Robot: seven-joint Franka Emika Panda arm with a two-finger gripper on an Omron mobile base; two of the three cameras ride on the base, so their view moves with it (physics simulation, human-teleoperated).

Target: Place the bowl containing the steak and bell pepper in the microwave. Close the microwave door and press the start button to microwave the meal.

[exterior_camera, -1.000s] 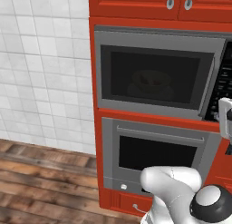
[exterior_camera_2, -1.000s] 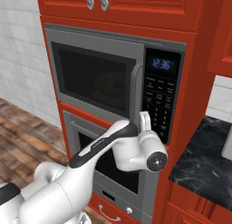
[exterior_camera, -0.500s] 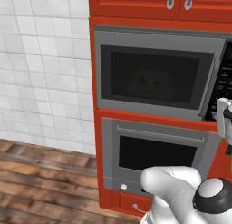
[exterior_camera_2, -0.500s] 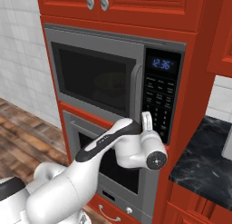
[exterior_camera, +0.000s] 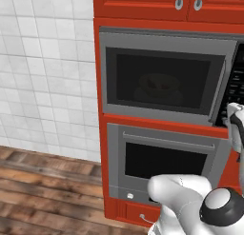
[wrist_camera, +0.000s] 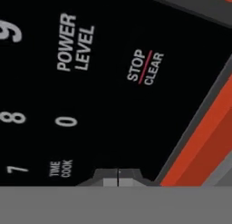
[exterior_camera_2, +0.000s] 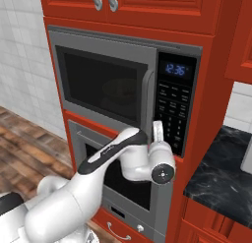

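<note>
**Closed fingers against the microwave keypad**

The wide grey built-in microwave [exterior_camera_2: 123, 89] sits in the red wooden cabinet column [exterior_camera_2: 206, 55], above a grey oven with a long horizontal bar handle [exterior_camera: 164, 158]. The large grey-framed microwave door with its dark glass window [exterior_camera: 162, 79] is shut. Through the glass I can see dimly the round bowl [exterior_camera: 159, 89] standing inside the cavity, with some reddish food in it; which piece is the steak and which the pepper I cannot tell.

The white arm reaches up to the black keypad panel [exterior_camera_2: 173, 109] on the right side of the microwave. The two-finger gripper [exterior_camera_2: 157, 125] points at the lower part of this panel, and its tips look to be at the surface or just before it. In the hand view the two dark finger tips [wrist_camera: 128, 175] stand pressed together with nothing between them, just below the keys marked "0" and "TIME COOK", with "STOP CLEAR" further up. A blue clock display [exterior_camera_2: 175, 69] glows at the top of the panel
</note>
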